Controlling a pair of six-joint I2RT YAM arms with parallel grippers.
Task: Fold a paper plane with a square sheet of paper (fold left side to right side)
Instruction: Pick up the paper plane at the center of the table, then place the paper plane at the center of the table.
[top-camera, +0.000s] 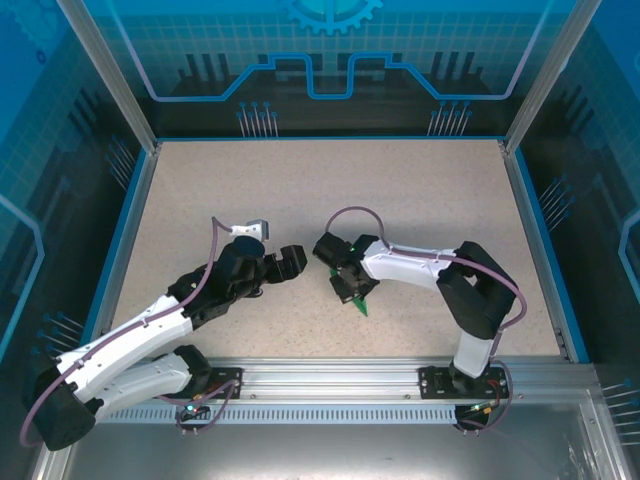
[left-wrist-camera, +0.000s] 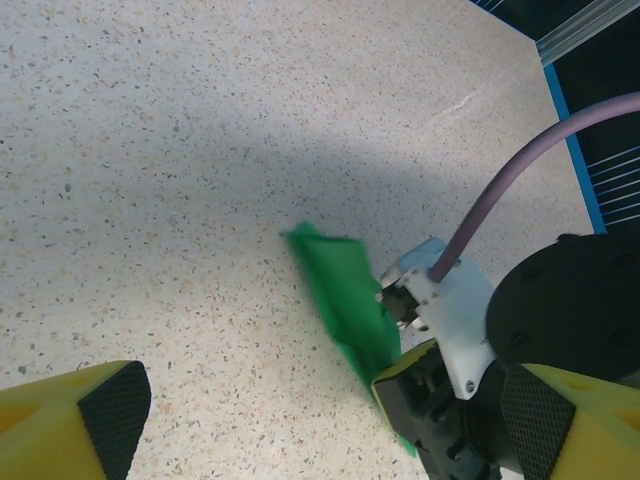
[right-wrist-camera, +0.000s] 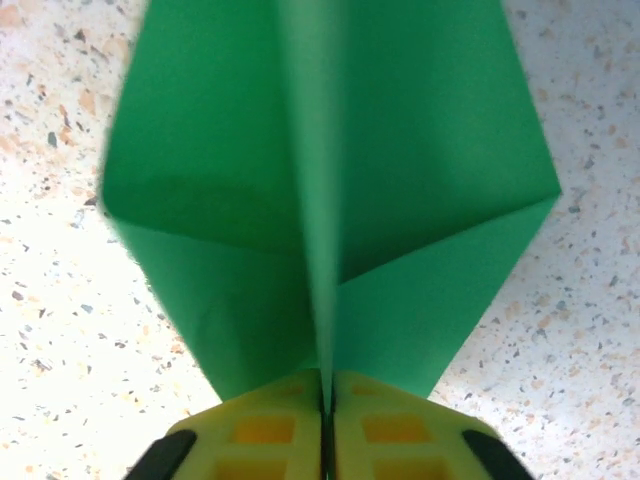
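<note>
L arm, white and black, reaches in from the near-left corner. The left gripper (top-camera: 288, 262) sits left of table centre, pointing right. In the left wrist view its yellow, black-padded fingers (left-wrist-camera: 60, 430) stand wide apart w/ nothing betw. them, just speckled beige tabletop (left-wrist-camera: 150, 150) underneath. It is near the paper but not touching it.

Just right of centre, in the near half of the table: thin bright green paper (top-camera: 364, 301), creased and part-folded, sitting at the tip of the right gripper (top-camera: 350, 283). From the left wrist cam the green paper (left-wrist-camera: 345, 290) stands tilted on edge, one corner poking up-left, its lower part running into the R claw's black body. Can't tell if its low edge touches the top.

Right wrist view: a raised centre ridge runs straight away from the cam, w/ flaps spreading either side and diagonal fold lines across each. The R claw's yellow fingers (right-wrist-camera: 260, 440) are pressed together, clamped on that ridge at the paper's near end.

A purple cable (left-wrist-camera: 520, 170) loops off the R wrist. The R arm bends back to its base on the aluminium rail (top-camera: 330, 375), near-right.
</note>
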